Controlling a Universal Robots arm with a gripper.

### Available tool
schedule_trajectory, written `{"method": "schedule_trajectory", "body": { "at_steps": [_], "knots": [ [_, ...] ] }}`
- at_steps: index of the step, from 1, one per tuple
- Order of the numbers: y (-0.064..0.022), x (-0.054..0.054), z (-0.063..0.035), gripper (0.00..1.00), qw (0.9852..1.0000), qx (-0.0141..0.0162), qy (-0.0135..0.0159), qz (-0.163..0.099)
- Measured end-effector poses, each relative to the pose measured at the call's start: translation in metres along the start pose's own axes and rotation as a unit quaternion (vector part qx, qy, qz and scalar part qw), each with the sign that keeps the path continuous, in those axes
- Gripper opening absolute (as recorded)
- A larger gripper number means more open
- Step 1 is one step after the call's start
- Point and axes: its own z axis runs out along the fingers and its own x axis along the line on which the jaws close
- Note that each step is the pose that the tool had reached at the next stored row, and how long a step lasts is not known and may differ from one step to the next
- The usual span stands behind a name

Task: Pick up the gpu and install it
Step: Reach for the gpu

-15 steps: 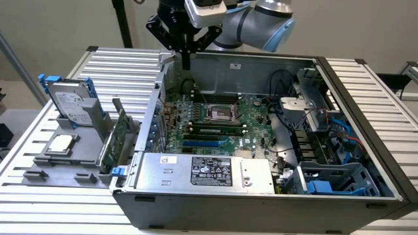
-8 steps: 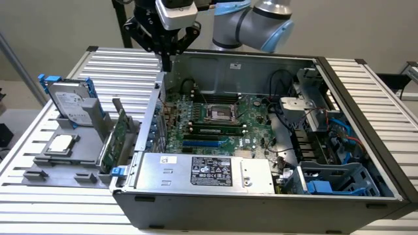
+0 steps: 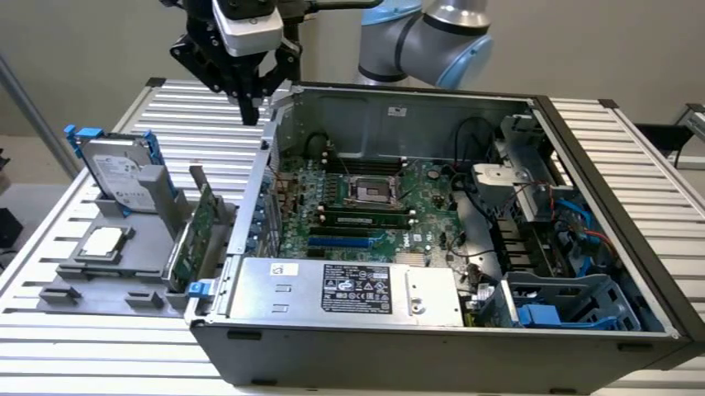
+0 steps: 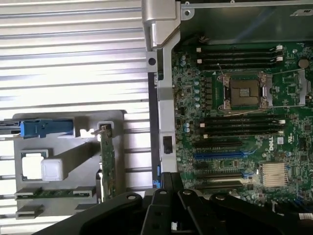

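The gpu [image 3: 203,238] is a thin green card standing on edge in the grey holder [image 3: 111,276], just outside the computer case's wall on the exterior view's left. In the wrist view the gpu [image 4: 108,164] appears edge-on, with its metal bracket end at one tip. My gripper [image 3: 251,111] hangs above the side wall by the case's rear corner, well away from the card, its black fingers drawn together on nothing. In the wrist view the gripper [image 4: 169,182] sits over the case wall. A blue slot [image 3: 347,242] lies on the motherboard [image 3: 369,194].
The open computer case [image 3: 385,106] holds the motherboard [image 4: 234,122], a power supply [image 3: 342,289] and cables. The holder also carries a silver hard drive with blue rails [image 3: 115,169] and a square processor chip [image 3: 102,242]. The case's side wall lies under the gripper.
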Motion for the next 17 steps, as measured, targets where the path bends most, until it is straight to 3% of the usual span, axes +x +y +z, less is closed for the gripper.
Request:
{"method": "schedule_trajectory", "body": {
  "at_steps": [12,17],
  "knots": [
    [-0.0073,0.054,0.0066,0.11,1.0000,0.0067,-0.0004,0.000],
    [-0.0104,0.071,0.0092,0.11,1.0000,0.0088,-0.0004,0.000]
  ]
}}
